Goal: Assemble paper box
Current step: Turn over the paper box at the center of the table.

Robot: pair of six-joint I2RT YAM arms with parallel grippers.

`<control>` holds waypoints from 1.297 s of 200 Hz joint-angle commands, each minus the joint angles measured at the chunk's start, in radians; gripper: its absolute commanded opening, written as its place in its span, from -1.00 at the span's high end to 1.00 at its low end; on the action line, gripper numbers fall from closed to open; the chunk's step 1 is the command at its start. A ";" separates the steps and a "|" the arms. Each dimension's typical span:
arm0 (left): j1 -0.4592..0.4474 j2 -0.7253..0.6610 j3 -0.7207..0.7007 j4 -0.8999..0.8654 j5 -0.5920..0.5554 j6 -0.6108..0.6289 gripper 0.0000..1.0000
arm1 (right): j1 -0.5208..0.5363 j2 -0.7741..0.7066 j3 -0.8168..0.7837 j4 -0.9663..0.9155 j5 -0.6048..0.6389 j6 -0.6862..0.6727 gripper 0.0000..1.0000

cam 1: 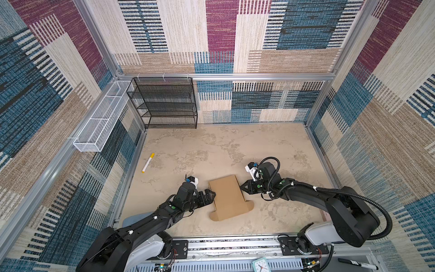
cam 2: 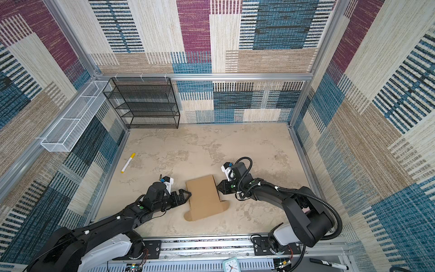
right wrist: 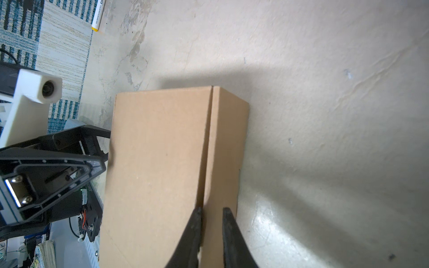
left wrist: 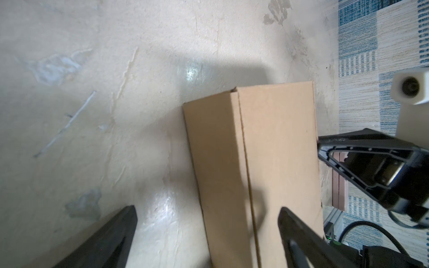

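The paper box stands folded into a box shape on the table, plain brown cardboard with rounded tabs at its near end. My left gripper is open at the box's left edge, one finger over the cardboard and one over bare table. My right gripper touches the right edge, its jaws nearly together with a narrow gap. Its fingertips sit at the crease between the broad panel and the narrow side strip. Whether they pinch cardboard is unclear.
A white marker with a yellow cap lies on the table at the far left. A black mesh shelf stands at the back wall, a white wire basket hangs on the left wall. A clock and a black marker lie beyond the front rail.
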 commanded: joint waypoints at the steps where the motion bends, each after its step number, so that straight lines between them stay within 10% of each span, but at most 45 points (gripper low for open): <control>1: 0.001 -0.023 0.001 -0.056 -0.021 0.040 -0.96 | 0.000 0.009 -0.010 -0.013 0.031 -0.009 0.64; 259: -0.016 -0.278 0.079 -0.157 0.032 -0.084 -0.98 | -0.021 -0.143 -0.055 -0.003 -0.008 0.055 0.96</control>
